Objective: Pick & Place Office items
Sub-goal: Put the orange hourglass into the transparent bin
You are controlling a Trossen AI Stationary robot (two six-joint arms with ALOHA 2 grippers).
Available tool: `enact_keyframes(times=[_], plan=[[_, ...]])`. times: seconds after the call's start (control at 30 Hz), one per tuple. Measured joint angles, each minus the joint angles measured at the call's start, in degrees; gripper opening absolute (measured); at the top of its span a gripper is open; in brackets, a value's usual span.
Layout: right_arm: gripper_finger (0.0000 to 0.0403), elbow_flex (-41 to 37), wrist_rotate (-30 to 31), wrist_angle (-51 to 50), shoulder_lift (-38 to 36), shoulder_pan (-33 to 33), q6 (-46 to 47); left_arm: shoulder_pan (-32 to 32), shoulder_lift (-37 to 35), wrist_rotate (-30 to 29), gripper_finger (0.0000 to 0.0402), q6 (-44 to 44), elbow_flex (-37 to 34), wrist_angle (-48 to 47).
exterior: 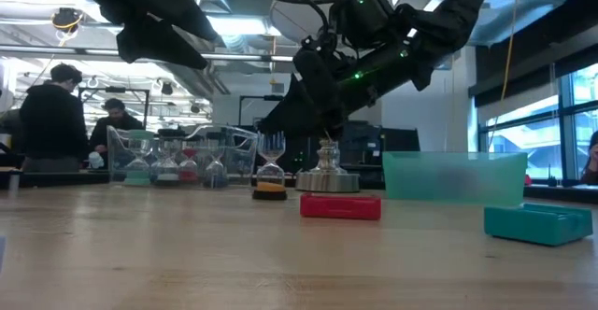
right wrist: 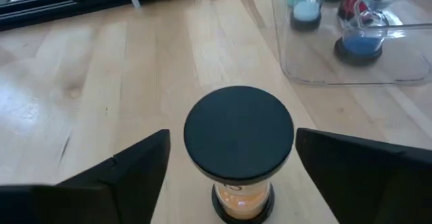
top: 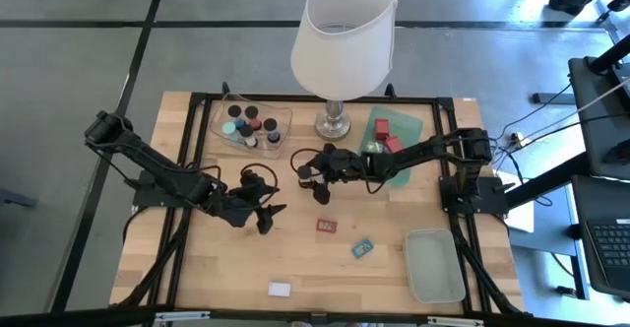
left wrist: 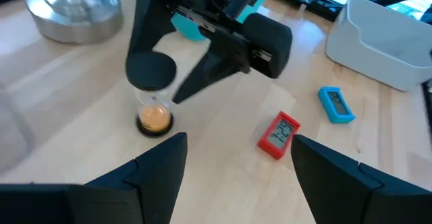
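Closest to the low camera I see a red timer (exterior: 340, 206) lying flat at the middle of the frame and a teal timer (exterior: 538, 224) at lower right, both on the wooden table (exterior: 187, 254). From above, my right gripper (top: 321, 181) sits just left of centre, below the lamp base (top: 334, 124). Its fingers (right wrist: 128, 177) are spread wide, one on each side of an hourglass with orange sand (right wrist: 239, 156), and in the right wrist view I see a gap between each finger and the black cap, so it is released, standing upright on the table between the open fingers. My left gripper (top: 264, 214) hangs at the centre-left of the overhead frame, a little below and left of the right one, fingers (left wrist: 152, 166) parted and holding nothing; the hourglass stands just ahead of them. Upper left of centre, a clear tray (top: 224, 127) holds several more hourglasses. A green tray (top: 418, 122) lies right of the lamp, a grey bin (top: 435, 266) at lower right, a white block (top: 280, 289) near the bottom edge.
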Motion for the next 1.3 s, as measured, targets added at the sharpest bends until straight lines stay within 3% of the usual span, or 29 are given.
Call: enact_keyframes(times=[0.23, 0.43, 0.53, 0.77, 0.97, 1.17, 1.3], plan=[[0.0338, 0.01, 1.50, -6.64, -5.48, 0.02, -1.61, 0.00, 0.00, -6.03, 0.0262, 6.17, 0.00, -1.52], [0.0338, 0.04, 1.97, -27.53, -17.75, 0.00, -1.68, 0.67, 1.06, -11.21, 0.0264, 4.41, -0.02, -5.46], [0.0339, 0.07, 2.93, -38.13, -24.03, 0.06, -1.03, 2.42, 3.12, -7.96, 0.0271, 3.96, -0.25, -5.93], [0.0339, 0.07, 12.67, -54.97, -35.60, 1.65, -1.12, 8.14, 9.86, 2.49, 0.0299, 3.61, -0.42, -2.83], [0.0339, 0.04, 13.50, -65.79, -43.24, 2.87, -3.44, 11.07, 11.28, 6.54, 0.0314, 9.79, -0.42, 0.39], [0.0339, -0.98, 13.56, -67.79, -47.85, 4.00, -4.71, 14.08, 11.39, 7.24, 0.0320, 10.42, -0.42, 0.60], [0.0339, -2.62, 15.59, -66.96, -48.27, 4.20, -5.93, 16.15, 13.06, 11.35, 0.0320, 9.40, -0.41, 0.66]])
